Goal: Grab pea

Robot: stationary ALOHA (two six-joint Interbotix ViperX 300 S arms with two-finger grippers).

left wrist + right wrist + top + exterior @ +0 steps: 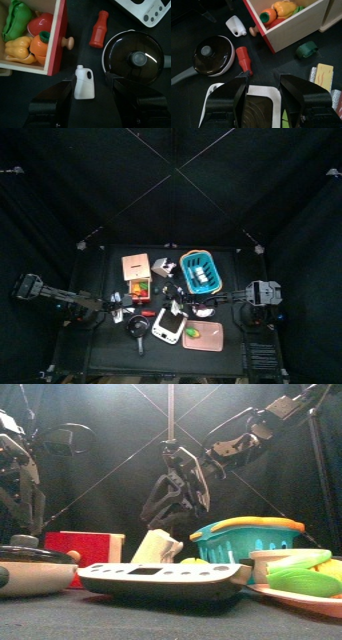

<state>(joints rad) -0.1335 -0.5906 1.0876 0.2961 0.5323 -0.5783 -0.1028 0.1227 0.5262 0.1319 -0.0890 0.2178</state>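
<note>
The pea (307,49), a green pod, lies in the red-sided box (298,27) of toy vegetables. My right gripper (261,82) is open and empty above the white scale (258,107), away from the pea. It hangs at the middle of the front view (163,519). My left gripper (90,85) is open, its jaws standing either side of a small white bottle (83,82) without touching it. I cannot make out the pea in the top or front view.
A red bottle (242,59) and a lidded black pan (212,55) lie beside the scale. A blue basket (201,271) stands at the back right, a pink plate (203,336) with food at the front right. A yellow card (324,75) lies near a small dark-green piece.
</note>
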